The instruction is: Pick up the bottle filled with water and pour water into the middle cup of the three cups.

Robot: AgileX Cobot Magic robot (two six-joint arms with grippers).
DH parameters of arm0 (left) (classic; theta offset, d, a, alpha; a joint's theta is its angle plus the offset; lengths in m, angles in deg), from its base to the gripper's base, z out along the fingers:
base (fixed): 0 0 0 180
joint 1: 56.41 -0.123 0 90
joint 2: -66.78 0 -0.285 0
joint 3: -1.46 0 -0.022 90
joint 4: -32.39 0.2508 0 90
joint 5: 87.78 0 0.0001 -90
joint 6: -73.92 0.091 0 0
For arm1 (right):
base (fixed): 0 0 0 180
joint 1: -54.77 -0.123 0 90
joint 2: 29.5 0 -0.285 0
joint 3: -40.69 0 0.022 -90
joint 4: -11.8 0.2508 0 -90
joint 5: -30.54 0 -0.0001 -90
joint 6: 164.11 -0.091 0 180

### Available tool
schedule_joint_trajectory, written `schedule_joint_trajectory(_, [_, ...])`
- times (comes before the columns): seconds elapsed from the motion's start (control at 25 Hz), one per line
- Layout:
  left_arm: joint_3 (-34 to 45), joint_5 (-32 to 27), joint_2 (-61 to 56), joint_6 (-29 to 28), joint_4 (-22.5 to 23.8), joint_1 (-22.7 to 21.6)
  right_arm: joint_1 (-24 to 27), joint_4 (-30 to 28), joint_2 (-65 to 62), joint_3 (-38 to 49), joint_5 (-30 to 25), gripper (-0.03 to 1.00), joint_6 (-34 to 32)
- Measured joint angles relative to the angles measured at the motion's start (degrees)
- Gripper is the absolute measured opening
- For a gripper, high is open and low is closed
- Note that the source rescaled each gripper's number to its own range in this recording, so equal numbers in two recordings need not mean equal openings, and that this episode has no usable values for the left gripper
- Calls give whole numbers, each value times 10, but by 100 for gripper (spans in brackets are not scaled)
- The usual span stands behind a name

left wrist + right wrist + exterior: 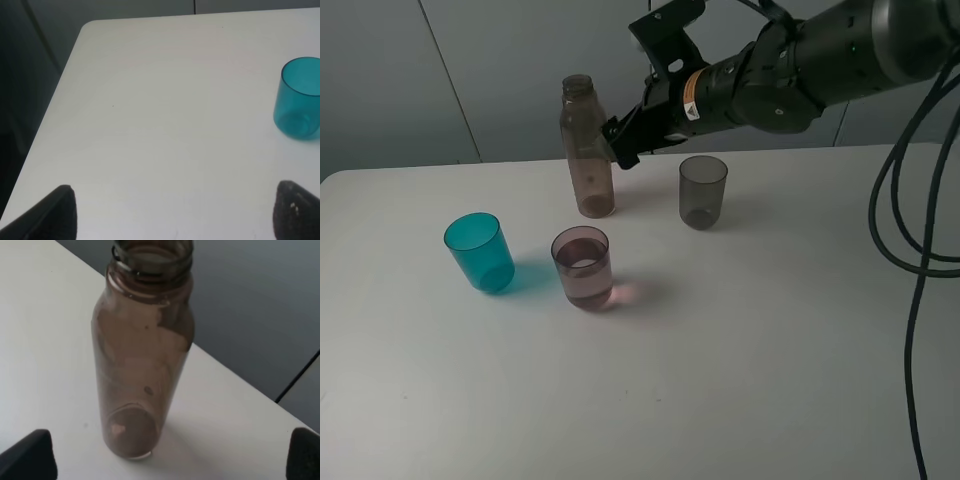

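Grey wall panels back a white counter (740,380). On it the bottle (587,146) stands upright behind the middle cup (583,267), with the right pincer (620,145) spread apart beside it. Left pincer (175,212) also gapes over bare counter.
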Motion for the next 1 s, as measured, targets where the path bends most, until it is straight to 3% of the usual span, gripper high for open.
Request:
schedule_joint_trajectory(0.2, [0, 0, 0, 0, 0, 0, 0, 29, -110, 49, -74, 99, 4])
schedule_joint_trajectory(0.36, [0, 0, 0, 0, 0, 0, 0, 88, -204, 79, -171, 99, 64])
schedule_joint_trajectory(0.6, [0, 0, 0, 0, 0, 0, 0, 261, -348, 115, -375, 99, 250])
schedule_joint_trajectory(0.76, [0, 0, 0, 0, 0, 0, 0, 364, -439, 143, -469, 99, 319])
schedule_joint_trajectory(1.0, [0, 0, 0, 0, 0, 0, 0, 390, -584, 205, -571, 99, 331])
